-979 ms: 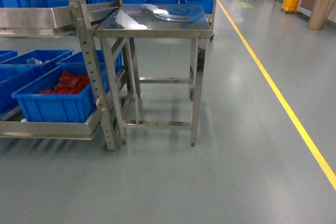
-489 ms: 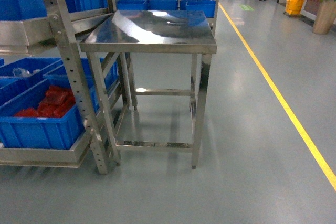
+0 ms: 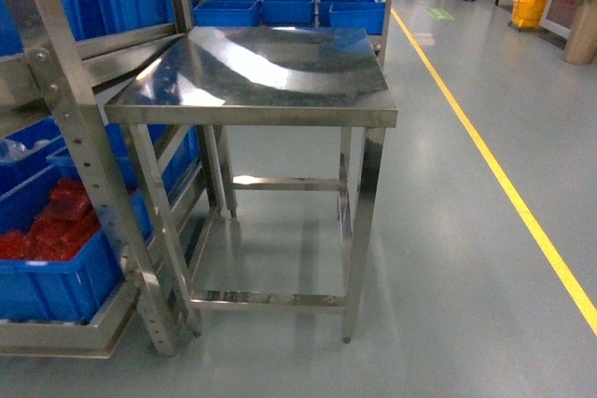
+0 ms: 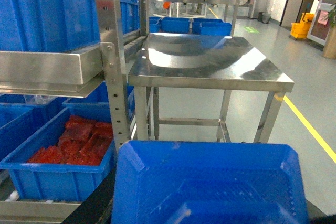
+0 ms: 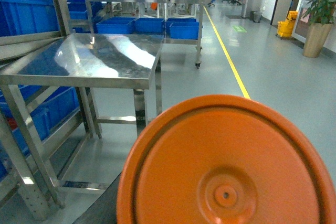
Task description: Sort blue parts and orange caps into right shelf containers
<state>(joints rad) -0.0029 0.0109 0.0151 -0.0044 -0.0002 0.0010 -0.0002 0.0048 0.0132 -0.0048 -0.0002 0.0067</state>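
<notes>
One orange cap (image 5: 226, 161) fills right wrist view; steel table (image 3: 261, 72) ahead.

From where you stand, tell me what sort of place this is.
Most likely a factory or warehouse floor: steel racking holding blue crates of red parts, a stainless steel work table, and a yellow lane line on the grey floor.

Orange cap (image 5: 226, 166) & blue part (image 4: 210, 182) cut off at btm edge; both end effectors hidden.

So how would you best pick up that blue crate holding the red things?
By the thick rim of the blue crate, coming from above at the front wall, I'd guess: it sits open-topped on the low shelf, with neighbouring crates close beside it.
</notes>
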